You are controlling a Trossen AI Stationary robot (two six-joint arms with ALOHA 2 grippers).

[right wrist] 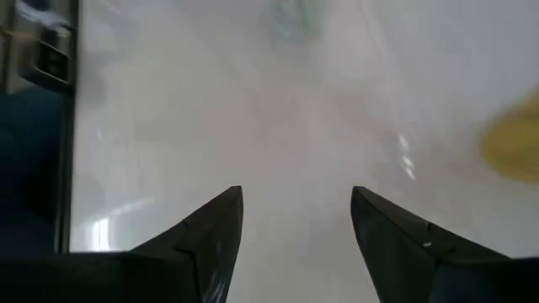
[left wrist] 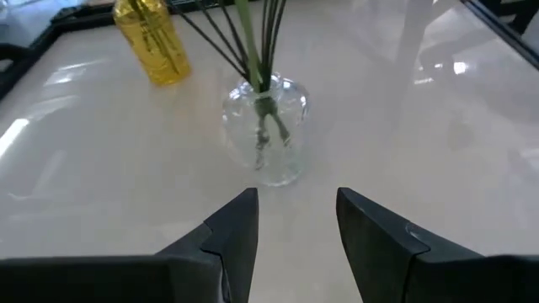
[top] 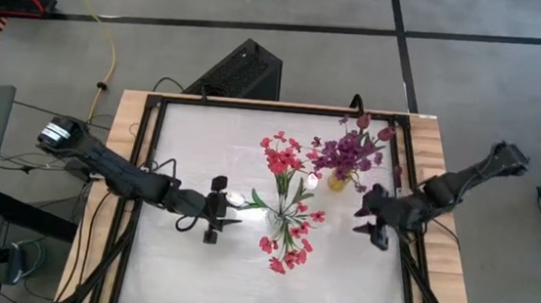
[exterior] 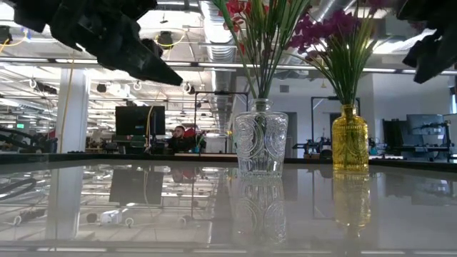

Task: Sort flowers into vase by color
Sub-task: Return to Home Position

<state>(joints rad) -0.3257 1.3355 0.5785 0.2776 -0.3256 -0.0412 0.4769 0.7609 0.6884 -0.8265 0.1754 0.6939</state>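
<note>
Glass-white worktop [top: 192,262], no loose stems visible on it.

- Red-pink flowers [top: 286,173] stand in the clear glass vase [exterior: 261,143], mid-worktop; some clusters droop low toward the near edge.
- Purple flowers [top: 347,154] stand in the yellow vase [exterior: 350,139], just beside the clear one on its right and further back. Dark maroon buds [top: 362,121] rise from the same bunch.
- Left claw [left wrist: 296,198]: fingers partly open, nothing between them, hanging above the worktop to the left of the clear vase and facing it.
- Right claw [right wrist: 296,194]: also partly open and empty, over the right edge of the worktop, near the yellow vase but apart from it.

Judgement: sorting looks complete; both arms appear to be on the way to rest.

Handling note, should a stem need resetting: stalks are thin, probably light and springy, so they likely bend and swing when lifted. Grip the bare green stalk between leaves and blossom, not the soft cluster. Both vases look tippable and breakable; the yellow neck is narrow, so stems want a near-vertical entry.
</note>
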